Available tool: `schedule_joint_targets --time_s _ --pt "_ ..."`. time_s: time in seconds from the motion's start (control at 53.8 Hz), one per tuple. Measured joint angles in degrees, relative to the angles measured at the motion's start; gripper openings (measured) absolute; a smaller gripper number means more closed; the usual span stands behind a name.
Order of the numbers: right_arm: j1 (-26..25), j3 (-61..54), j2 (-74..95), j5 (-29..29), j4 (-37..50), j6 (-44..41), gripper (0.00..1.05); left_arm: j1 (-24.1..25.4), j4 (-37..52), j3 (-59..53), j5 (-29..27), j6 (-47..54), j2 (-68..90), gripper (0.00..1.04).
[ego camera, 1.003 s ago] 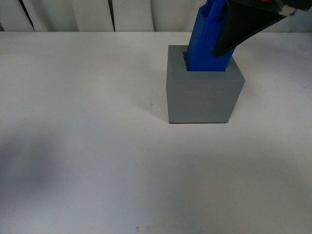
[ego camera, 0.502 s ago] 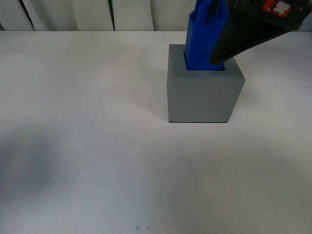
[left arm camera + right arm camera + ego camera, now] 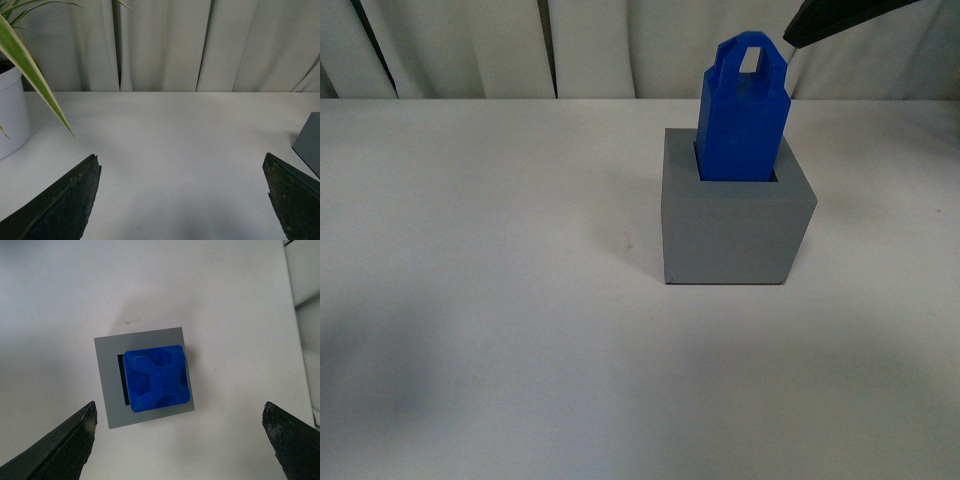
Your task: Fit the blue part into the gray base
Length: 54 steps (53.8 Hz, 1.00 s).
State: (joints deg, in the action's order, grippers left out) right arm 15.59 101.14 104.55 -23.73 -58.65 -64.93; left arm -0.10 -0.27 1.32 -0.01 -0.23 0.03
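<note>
The blue part [image 3: 744,115] stands upright in the square recess of the gray base [image 3: 735,230] on the white table, its loop handle and upper half sticking out. The right wrist view looks straight down on the blue part [image 3: 156,377] in the gray base [image 3: 112,390]. My right gripper [image 3: 179,412] is open and empty, high above them; one dark finger [image 3: 825,18] shows at the front view's top right. My left gripper [image 3: 182,162] is open and empty over bare table, with an edge of the gray base [image 3: 310,142] off to its side.
White curtains [image 3: 620,45] hang behind the table's far edge. A white pot [image 3: 10,115] with long green leaves stands on the table, in the left wrist view only.
My right gripper has let go of the blue part and risen almost out of the front view. The blue part now stands free and upright in the base. The front view shifted.
</note>
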Motion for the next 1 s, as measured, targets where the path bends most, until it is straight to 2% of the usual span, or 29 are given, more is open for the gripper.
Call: schedule_joint_targets --time_s 0.149,0.427,0.576,0.687,0.724,0.762,0.966,1.003 --pt "-2.62 -6.25 -4.55 -4.72 5.14 2.84 0.97 0.0 0.0 0.0 0.0 0.0 0.0 0.99" --pt "-9.11 -20.92 -15.43 -16.72 19.71 13.49 0.97 0.0 0.0 0.0 0.0 0.02 0.0 0.99" --pt "-13.09 -33.68 -23.23 -23.12 31.28 21.27 0.97 0.0 0.0 0.0 0.0 0.02 0.0 0.99" --pt "-16.26 -46.1 -30.69 -27.5 42.4 30.27 0.97 0.0 0.0 0.0 0.0 0.0 0.0 0.99" --pt "-17.18 -51.84 -33.73 -27.78 46.99 35.21 0.97 0.0 0.0 0.0 0.0 0.0 0.0 0.99" --pt "-17.38 -53.35 -34.4 -27.87 47.54 37.59 0.97 0.0 0.0 0.0 0.0 0.0 0.0 0.99" --pt "-17.38 -53.79 -34.38 -27.8 47.82 40.41 0.97 0.0 0.0 0.0 -0.02 0.0 0.0 0.99" --pt "-16.33 -55.47 -35.17 -22.86 52.19 42.47 0.94 0.0 0.0 0.0 0.0 0.0 0.0 0.99"
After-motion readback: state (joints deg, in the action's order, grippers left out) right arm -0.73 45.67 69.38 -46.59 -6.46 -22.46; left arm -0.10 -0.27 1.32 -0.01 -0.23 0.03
